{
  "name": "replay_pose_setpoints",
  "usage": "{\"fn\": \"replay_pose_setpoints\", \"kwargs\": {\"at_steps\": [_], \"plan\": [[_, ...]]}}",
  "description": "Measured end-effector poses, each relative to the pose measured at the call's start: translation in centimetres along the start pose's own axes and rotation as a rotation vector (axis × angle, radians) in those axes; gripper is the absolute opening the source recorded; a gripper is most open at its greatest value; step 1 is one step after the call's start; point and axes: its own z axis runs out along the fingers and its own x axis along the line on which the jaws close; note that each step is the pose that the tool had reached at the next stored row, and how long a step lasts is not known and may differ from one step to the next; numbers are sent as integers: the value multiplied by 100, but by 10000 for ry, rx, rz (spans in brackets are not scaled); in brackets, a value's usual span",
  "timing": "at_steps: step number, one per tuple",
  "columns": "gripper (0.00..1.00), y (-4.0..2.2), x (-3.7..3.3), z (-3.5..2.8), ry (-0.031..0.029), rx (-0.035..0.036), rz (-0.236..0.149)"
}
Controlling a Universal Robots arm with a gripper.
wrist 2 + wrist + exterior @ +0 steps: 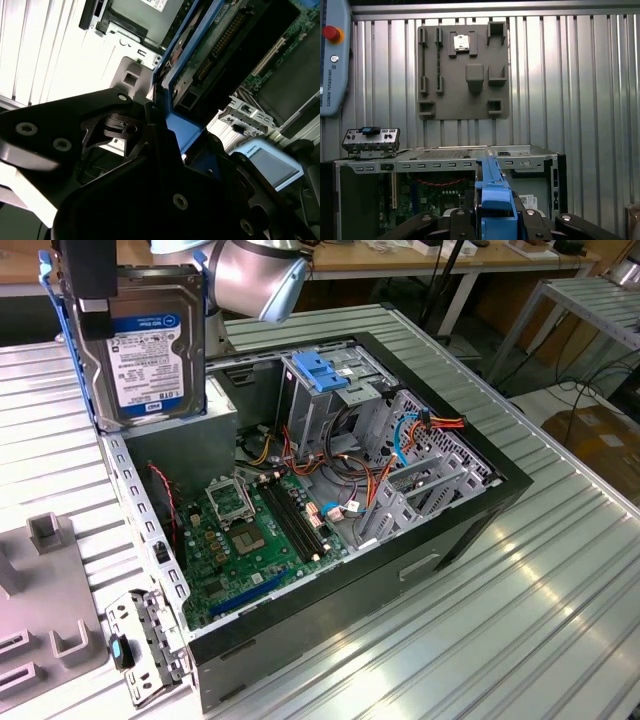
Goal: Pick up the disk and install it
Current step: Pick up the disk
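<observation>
Over the far corner of the open computer case (455,530), at the exterior view's left, the disk (150,350) is held up in the air. It is touched by nothing but the pincer (92,315), which is clamped shut on it near its top edge, with one finger on each flat face. In the first wrist view, a blue side rail (495,197) of the disk is seen squeezed between the two black fingers (540,222).

The disk is held standing up, so its long side runs almost straight up and down. Its white label is turned toward the exterior view's camera. The picking-up part looks done, but the disk is not put in yet.

The case is laid flat on the ribbed metal table (560,620), near the table's middle. Inside it, the grey metal cage (335,415) with the blue latch (320,370) is seen along the far edge of the case. The cage is likely the place meant for the disk. From the disk, it lies lower down and toward the exterior view's right, well apart. The green board (240,540) lies flat on the floor of the case, below the cage and nearer the camera.
</observation>
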Motion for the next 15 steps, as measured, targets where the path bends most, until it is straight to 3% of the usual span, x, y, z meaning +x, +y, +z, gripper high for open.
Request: {"fn": "replay_pose_setpoints", "kwargs": {"at_steps": [6,9,12,15], "plan": [[37,-203,20,-4,0,-1,0],[37,-406,19,-8,0,-1,0],[37,-541,20,-10,0,-1,0],[37,-629,20,-11,0,-1,0]]}}
